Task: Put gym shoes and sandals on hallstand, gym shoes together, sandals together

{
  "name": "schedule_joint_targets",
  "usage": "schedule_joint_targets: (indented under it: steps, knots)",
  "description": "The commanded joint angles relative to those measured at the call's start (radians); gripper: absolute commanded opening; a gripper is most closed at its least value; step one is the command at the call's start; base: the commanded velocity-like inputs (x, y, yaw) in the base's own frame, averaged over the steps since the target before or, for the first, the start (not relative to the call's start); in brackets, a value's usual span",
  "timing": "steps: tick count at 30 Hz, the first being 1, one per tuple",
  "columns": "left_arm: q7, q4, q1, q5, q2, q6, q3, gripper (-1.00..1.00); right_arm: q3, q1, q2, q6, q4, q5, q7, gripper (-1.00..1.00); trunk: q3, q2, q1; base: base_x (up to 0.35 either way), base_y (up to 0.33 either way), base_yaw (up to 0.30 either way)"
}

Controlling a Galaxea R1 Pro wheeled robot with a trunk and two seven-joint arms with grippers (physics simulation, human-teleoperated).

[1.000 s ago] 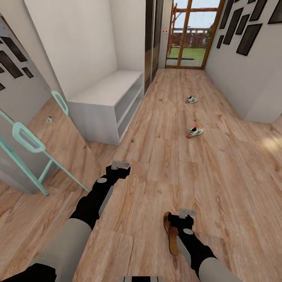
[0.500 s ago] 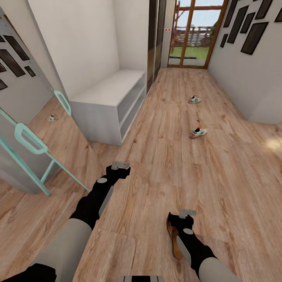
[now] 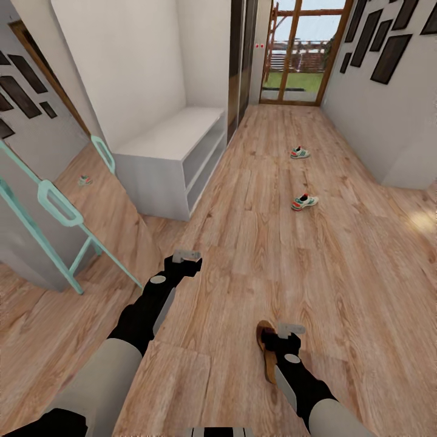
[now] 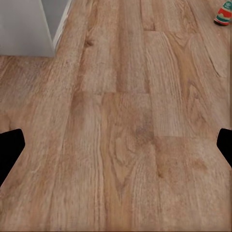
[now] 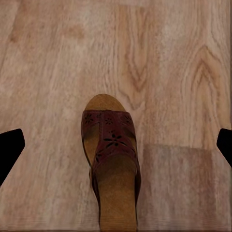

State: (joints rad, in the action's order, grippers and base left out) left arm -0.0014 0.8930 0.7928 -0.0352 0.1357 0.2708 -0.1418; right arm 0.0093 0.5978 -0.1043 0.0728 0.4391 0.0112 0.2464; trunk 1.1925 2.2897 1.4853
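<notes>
Your right claw [image 3: 290,332] hovers jaws apart over a sandal [image 5: 111,164] lying flat on the corridor floor [image 3: 255,255], likely lined up to grab, left claw [image 3: 186,260] spread and empty, two gym shoes [image 3: 303,202] beyond, well off the hallstand [image 3: 170,152].

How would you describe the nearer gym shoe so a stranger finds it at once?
Start at the white hallstand by the left wall and look right across the corridor floor. The nearer gym shoe lies mid-corridor; its twin lies farther off, toward the glass door.
</notes>
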Motion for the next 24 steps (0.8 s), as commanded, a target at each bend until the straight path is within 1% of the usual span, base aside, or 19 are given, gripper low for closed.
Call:
schedule_joint_targets:
  steps: [1,4,6,7,9,13,20,24]
  knots:
    - [0.000,0.002,0.000,-0.004,0.000,0.006,-0.001,1.00,0.001,0.000,-0.001,0.003,-0.001,0.001,0.004,1.00,0.001,0.000,0.000,-0.064,0.000,0.000]
    - [0.000,0.002,0.000,-0.003,0.001,0.006,-0.008,1.00,0.001,0.000,-0.002,0.004,-0.002,0.001,0.004,1.00,0.001,0.000,0.000,-0.042,0.000,0.000]
    - [0.000,0.002,0.000,-0.003,0.000,0.007,-0.022,1.00,0.001,0.000,-0.002,0.004,-0.002,0.002,0.004,1.00,0.001,0.000,0.000,-0.019,0.000,0.000]
    - [0.002,0.004,0.000,-0.003,0.000,0.007,-0.039,1.00,0.001,0.000,-0.003,0.004,-0.002,0.002,0.004,1.00,0.001,0.000,0.000,-0.009,0.000,0.000]
    - [0.002,0.009,0.001,-0.003,0.000,0.007,-0.045,1.00,0.001,0.000,-0.003,0.004,-0.002,0.002,0.004,1.00,0.001,0.000,0.000,-0.006,0.000,0.000]
    - [0.003,0.040,0.000,0.001,-0.003,0.011,-0.055,1.00,0.001,0.000,-0.002,0.004,-0.002,0.003,0.004,1.00,0.013,0.028,0.015,-0.003,0.000,0.000]
    - [0.002,0.051,0.000,0.005,-0.004,0.015,-0.058,1.00,0.000,0.000,-0.001,0.004,-0.002,0.003,0.004,1.00,0.036,0.077,0.042,0.000,0.000,0.000]
    - [0.000,0.053,0.001,0.006,-0.004,0.020,-0.060,1.00,0.000,0.000,0.000,0.004,-0.002,0.004,0.004,1.00,0.054,0.105,0.057,0.000,0.000,0.000]
